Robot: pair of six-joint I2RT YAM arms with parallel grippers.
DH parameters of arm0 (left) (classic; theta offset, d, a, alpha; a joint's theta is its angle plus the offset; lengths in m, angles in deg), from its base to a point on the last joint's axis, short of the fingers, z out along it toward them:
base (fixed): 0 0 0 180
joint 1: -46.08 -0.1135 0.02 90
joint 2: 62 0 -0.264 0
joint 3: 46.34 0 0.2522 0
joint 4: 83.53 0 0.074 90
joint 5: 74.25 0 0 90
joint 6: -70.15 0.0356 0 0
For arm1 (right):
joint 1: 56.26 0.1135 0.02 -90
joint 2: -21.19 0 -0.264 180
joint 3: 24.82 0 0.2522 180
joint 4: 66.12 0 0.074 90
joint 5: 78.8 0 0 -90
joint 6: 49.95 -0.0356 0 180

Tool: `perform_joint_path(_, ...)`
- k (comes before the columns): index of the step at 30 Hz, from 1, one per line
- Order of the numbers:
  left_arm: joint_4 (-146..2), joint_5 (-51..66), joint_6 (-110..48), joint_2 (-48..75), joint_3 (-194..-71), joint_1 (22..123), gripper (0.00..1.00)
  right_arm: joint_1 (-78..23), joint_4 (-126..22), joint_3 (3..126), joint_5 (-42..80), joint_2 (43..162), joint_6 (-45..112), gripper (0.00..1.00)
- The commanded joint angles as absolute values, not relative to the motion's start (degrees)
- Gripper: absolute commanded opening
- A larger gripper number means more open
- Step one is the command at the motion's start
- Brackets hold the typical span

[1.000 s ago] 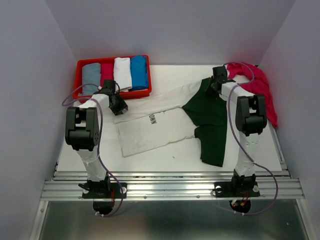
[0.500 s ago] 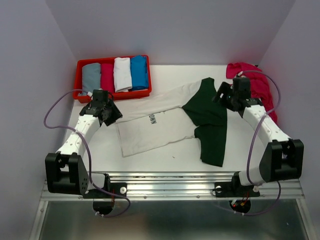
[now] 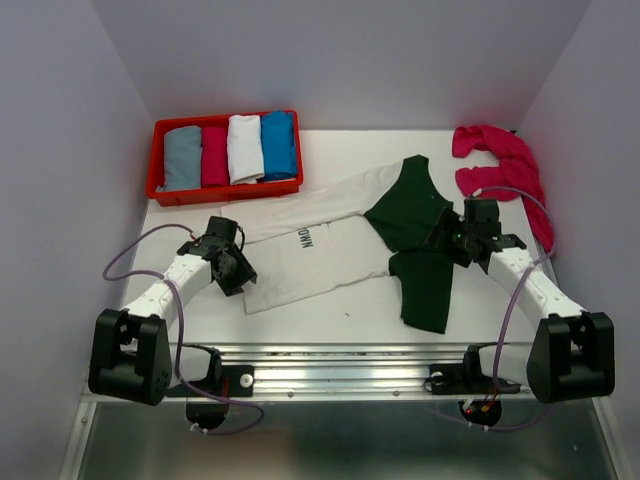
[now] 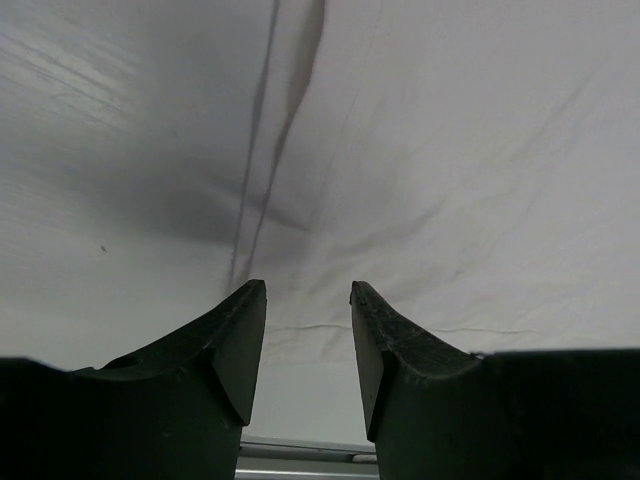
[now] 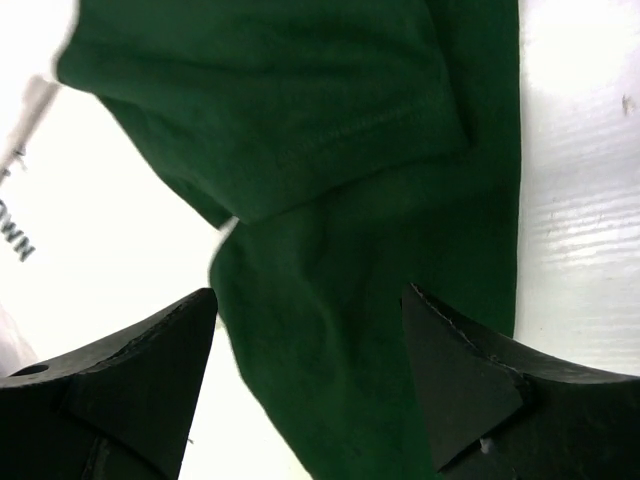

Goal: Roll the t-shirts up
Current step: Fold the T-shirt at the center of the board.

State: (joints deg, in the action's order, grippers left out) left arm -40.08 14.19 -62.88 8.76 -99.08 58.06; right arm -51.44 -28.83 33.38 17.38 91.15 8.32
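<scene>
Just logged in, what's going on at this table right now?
Both arms are at the cream-white t-shirt, which lies spread out on the table, not yet rolled. The left gripper is open over the pale cloth near the hem. The right gripper is open over a dark green sleeve. Neither holds anything. A heap of pink t-shirts sits at the far right, and the red tray at the far left holds four rolled tees.
</scene>
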Motion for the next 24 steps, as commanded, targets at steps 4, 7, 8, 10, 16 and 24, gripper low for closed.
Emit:
perform_joint_path(4, -47.7, 15.1, -64.9, 13.1, -99.5, 58.6, 0.5, -51.5, -35.3, 28.6, 18.2, 95.9, 6.8, 0.79)
perform_joint_path(7, -49.9, 18.5, -65.5, 15.9, -99.6, 58.5, 0.5, -51.5, -37.2, 29.3, 12.7, 101.5, 5.8, 0.79)
perform_joint_path(8, -50.5, 18.8, -65.5, 18.0, -99.9, 58.5, 0.5, -51.5, -37.3, 29.5, 8.2, 102.8, 5.6, 0.79)
perform_joint_path(10, -51.0, 19.1, -65.3, 19.8, -100.6, 58.5, 0.5, -51.5, -37.4, 30.1, 5.2, 106.7, 5.4, 0.79)
perform_joint_path(16, -50.8, 20.7, -64.6, 24.6, -101.8, 58.3, 0.5, -51.5, -36.7, 30.8, 0.0, 111.2, 5.3, 0.79)
perform_joint_path(24, -48.9, 23.7, -62.8, 26.3, -104.8, 56.4, 0.5, -51.5, -31.1, 33.2, -5.7, 106.7, 6.9, 0.81)
